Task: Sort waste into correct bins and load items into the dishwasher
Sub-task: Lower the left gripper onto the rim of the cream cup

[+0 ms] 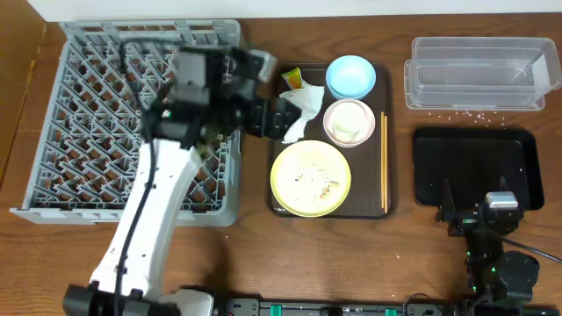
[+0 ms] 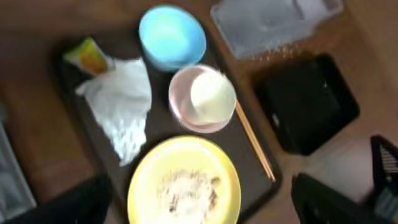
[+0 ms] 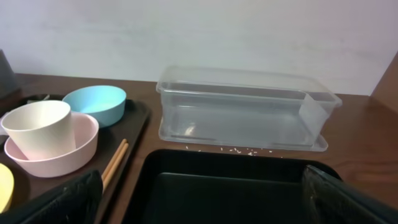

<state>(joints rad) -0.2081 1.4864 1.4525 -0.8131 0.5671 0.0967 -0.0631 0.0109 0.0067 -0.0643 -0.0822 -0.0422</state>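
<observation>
I work at what looks like a test bench dressed as a dish-clearing station, not a real kitchen. A bare wooden table (image 1: 307,259) stands against a plain white wall (image 3: 186,31). On it are a grey dish rack (image 1: 88,132), a brown serving tray (image 1: 364,175) carrying a crumb-strewn yellow plate (image 1: 310,178), a clear tub (image 1: 479,75) and a black tray (image 1: 474,167).

The bowl (image 1: 350,76) is light blue, the plate (image 1: 292,198) pale yellow, the napkin (image 1: 304,109) white, the rack (image 1: 88,114) grey.

White left arm (image 1: 140,219) with black joints, black cable (image 1: 133,230) along its link, black left gripper (image 1: 291,123). Grey wrist block (image 1: 255,63). Black right arm (image 1: 497,259), pale-grey block (image 1: 502,202) on top.
</observation>
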